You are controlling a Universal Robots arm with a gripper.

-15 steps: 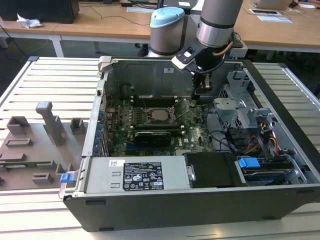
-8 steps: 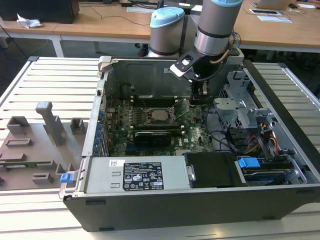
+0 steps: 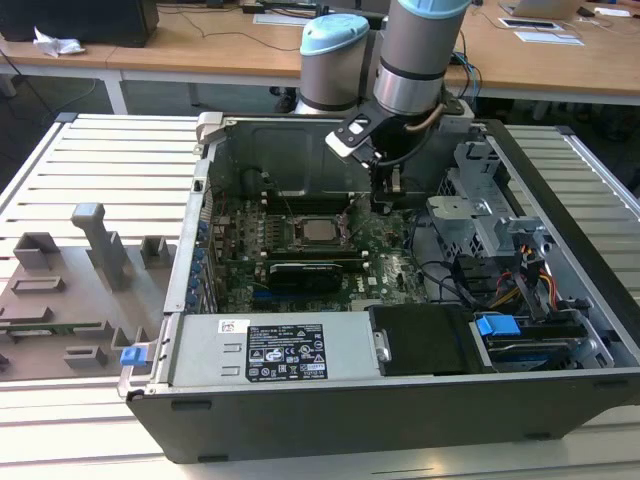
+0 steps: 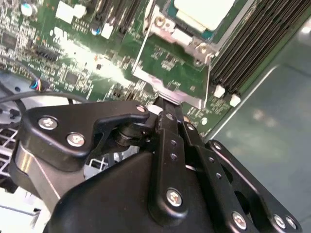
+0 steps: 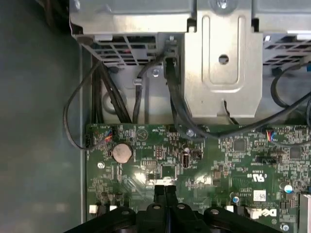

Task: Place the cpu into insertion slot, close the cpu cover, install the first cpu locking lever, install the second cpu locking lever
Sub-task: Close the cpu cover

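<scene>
The silvery cpu (image 3: 320,232) lies flat in the insertion slot (image 3: 297,232) on the green motherboard, in the middle of the open case. In the second wrist view the cpu (image 4: 204,10) lies uncovered by the grey cpu cover (image 4: 163,26), which is still raised open. A thin wire locking lever (image 4: 208,77) runs along the socket's side. My gripper (image 3: 385,200) hangs to the exterior view's right of the socket, low over the board. Its fingers (image 5: 160,191) are shut together with nothing between them, and the tip (image 4: 164,109) sits at a grey metal strip (image 4: 170,96) by the socket's edge.
A labelled power-supply box (image 3: 270,350) fills the case's near side. A long black card (image 3: 310,270) lies just in front of the socket, with black memory slots (image 4: 252,43) beside it. A metal drive cage (image 3: 480,215) with black cables (image 5: 121,97) stands on the exterior view's right. Grey fixtures (image 3: 70,290) rest outside the case.
</scene>
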